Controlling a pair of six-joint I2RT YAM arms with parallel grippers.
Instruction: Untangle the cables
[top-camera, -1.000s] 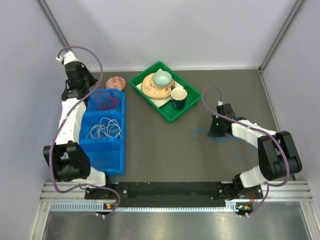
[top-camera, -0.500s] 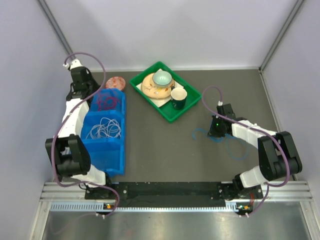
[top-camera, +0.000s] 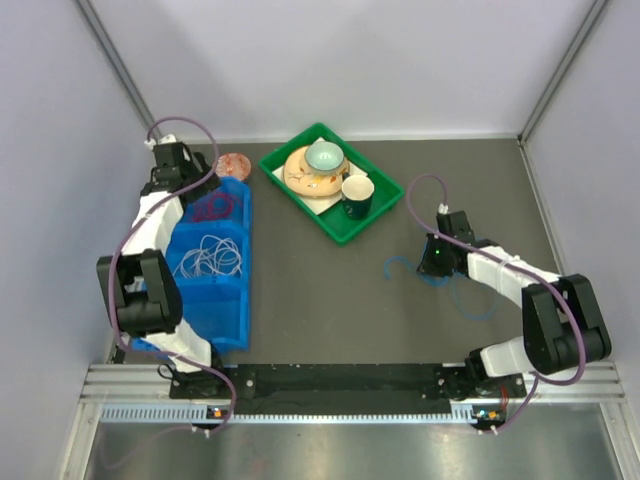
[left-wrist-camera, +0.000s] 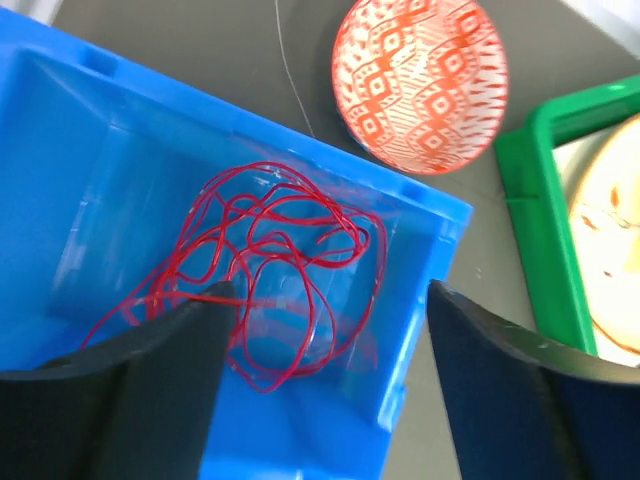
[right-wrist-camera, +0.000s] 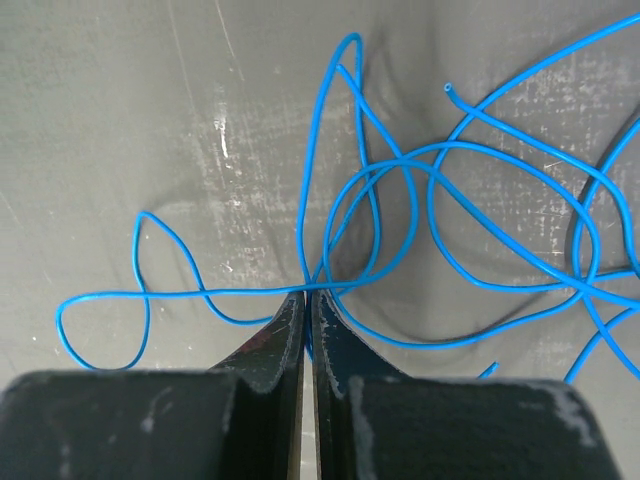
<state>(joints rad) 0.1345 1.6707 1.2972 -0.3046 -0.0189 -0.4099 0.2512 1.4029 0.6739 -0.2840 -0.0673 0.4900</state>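
Note:
The red cable (left-wrist-camera: 285, 215) lies in a loose tangle in the far compartment of the blue bin (left-wrist-camera: 420, 330), also seen from above as the red cable (top-camera: 212, 207). My left gripper (left-wrist-camera: 330, 292) hovers over it, open, with nothing between its fingers. The white cable (top-camera: 208, 257) is coiled in the bin's middle compartment. The blue cable (right-wrist-camera: 440, 190) sprawls in loops on the dark table at the right. My right gripper (right-wrist-camera: 309, 293) is shut on a strand of it where several loops cross, low on the table (top-camera: 432, 266).
A red patterned bowl (left-wrist-camera: 420, 85) sits just beyond the bin's far corner. A green tray (top-camera: 275, 170) at the back centre holds a plate, a teal bowl (top-camera: 324, 155) and a dark cup (top-camera: 357, 192). White walls close in the left, right and back.
My left arm lowered toward the bin's far compartment and its gripper opened over the red cable. The right arm shifted only slightly, still shut on the blue cable.

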